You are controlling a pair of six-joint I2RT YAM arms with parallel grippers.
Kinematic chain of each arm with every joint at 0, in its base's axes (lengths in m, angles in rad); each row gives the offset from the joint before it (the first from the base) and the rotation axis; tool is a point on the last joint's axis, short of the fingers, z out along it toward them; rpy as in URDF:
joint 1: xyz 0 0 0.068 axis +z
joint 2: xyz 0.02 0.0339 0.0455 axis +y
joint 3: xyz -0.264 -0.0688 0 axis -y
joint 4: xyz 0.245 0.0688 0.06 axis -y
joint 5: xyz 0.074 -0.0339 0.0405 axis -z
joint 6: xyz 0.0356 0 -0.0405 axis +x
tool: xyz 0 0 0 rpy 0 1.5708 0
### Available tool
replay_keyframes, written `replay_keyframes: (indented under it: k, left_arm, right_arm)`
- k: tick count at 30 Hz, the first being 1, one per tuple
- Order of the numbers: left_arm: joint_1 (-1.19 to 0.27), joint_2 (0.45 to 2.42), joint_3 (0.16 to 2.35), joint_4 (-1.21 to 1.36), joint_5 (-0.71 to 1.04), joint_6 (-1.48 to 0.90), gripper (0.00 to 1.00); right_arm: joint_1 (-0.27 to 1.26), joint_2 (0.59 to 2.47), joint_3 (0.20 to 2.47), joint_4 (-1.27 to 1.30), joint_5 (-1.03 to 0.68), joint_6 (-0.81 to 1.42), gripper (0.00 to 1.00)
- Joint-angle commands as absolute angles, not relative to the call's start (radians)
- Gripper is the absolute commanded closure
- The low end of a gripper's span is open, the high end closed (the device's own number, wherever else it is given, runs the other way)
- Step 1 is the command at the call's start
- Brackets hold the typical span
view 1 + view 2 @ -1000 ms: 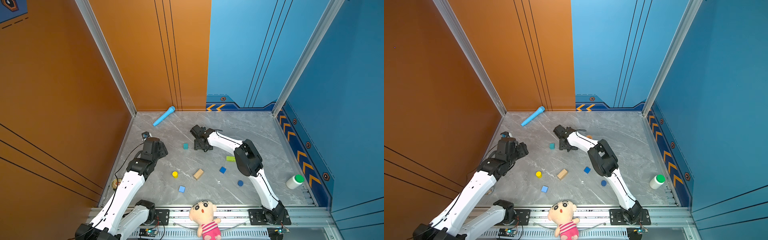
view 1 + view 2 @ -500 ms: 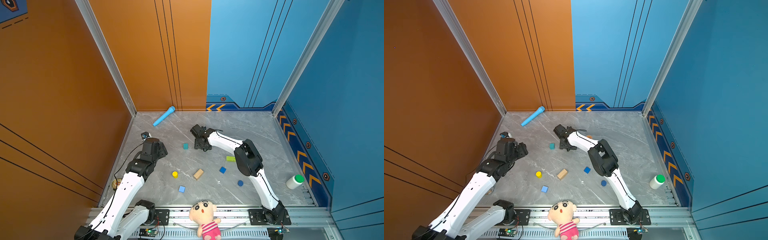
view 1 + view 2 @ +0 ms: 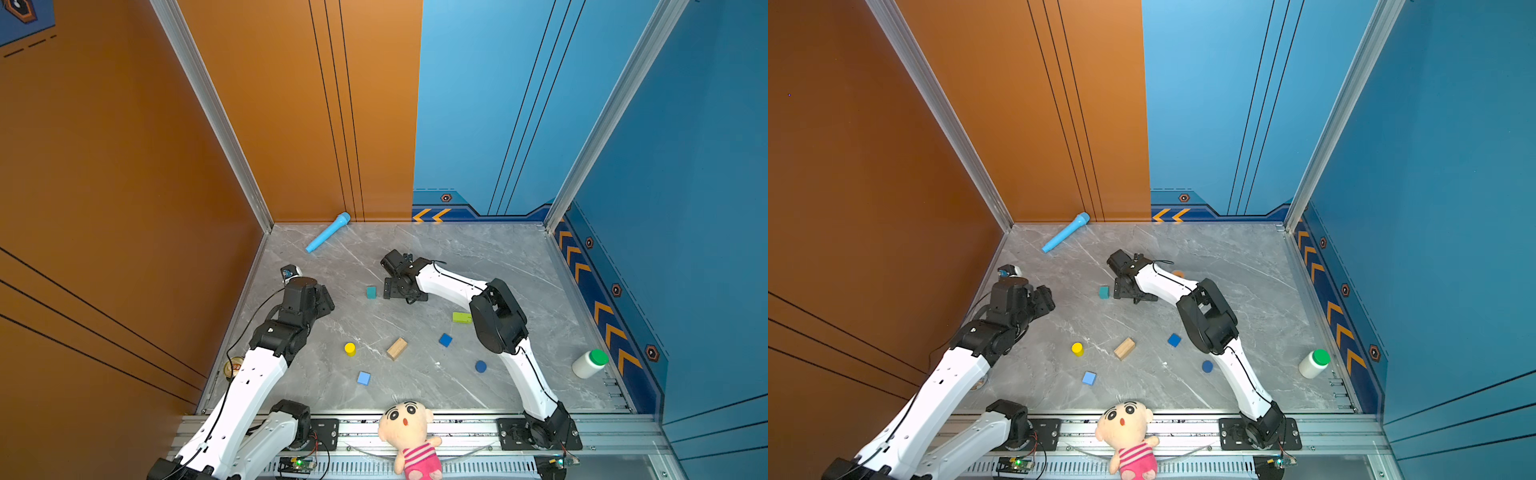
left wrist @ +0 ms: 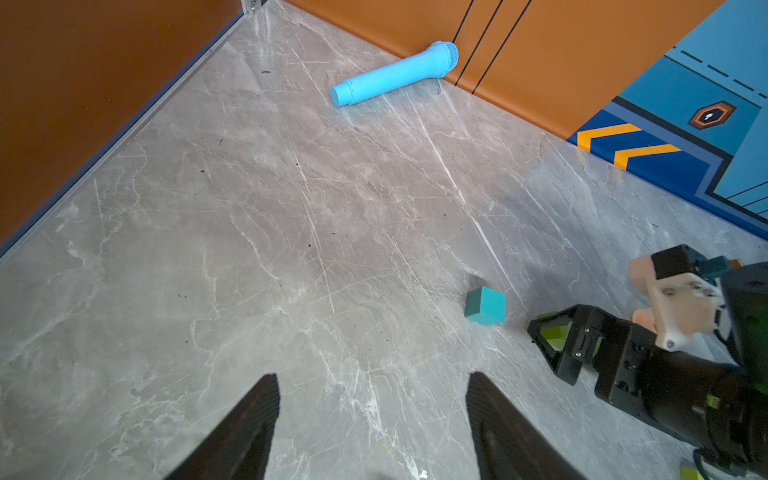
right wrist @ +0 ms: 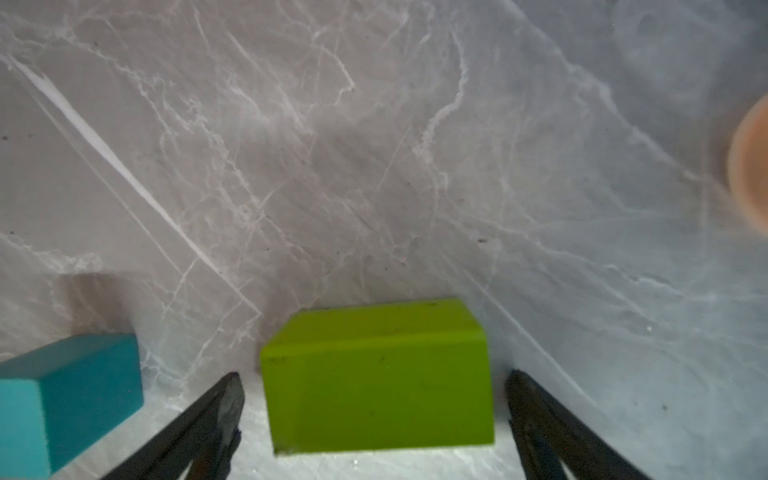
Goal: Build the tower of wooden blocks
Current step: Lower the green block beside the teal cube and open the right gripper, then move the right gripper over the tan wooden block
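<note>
My right gripper [image 5: 374, 382] stands open over a lime green brick [image 5: 378, 374] that rests on the floor, with a gap at each finger. In both top views this gripper [image 3: 403, 294] [image 3: 1133, 294] hides that brick. A teal cube [image 3: 371, 292] [image 5: 70, 395] sits just beside it. Loose on the floor lie a second lime green brick [image 3: 462, 317], a tan brick [image 3: 397, 348], a yellow cylinder [image 3: 350, 348], a dark blue cube [image 3: 445, 340], a dark blue cylinder [image 3: 481, 366] and a light blue cube [image 3: 363, 378]. My left gripper [image 4: 374, 395] [image 3: 327, 300] is open and empty near the left wall.
A light-blue toy microphone [image 3: 328, 237] lies by the back wall. An orange tape ring [image 3: 1178, 274] sits behind the right arm. A white bottle with a green cap [image 3: 589, 363] lies at the right edge. A doll [image 3: 409, 432] sits on the front rail.
Both arms stay almost where they were. The right gripper's jaws look a little wider apart than before.
</note>
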State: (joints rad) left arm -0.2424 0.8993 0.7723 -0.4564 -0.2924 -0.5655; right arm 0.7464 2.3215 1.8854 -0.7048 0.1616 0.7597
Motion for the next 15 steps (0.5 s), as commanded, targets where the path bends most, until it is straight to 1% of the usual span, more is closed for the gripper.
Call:
replay_keyframes:
  k: [1,12,15]
  left_arm:
    - [-0.239,0.880,0.756,-0.466,-0.315,-0.555,0.27]
    - [-0.243,0.862,0.760,-0.474,-0.307,-0.557,0.27]
    - [-0.248,0.850,0.761,-0.480,-0.309,-0.557,0.27]
  right_arm:
    - [0.758,2.258,1.861,-0.734,0.170,0.752,0.00]
    - [0.789,2.066,1.802,-0.755,0.163,0.705,0.00]
    - [0.810,1.996,1.738,-0.773,0.152,0.650,0.00]
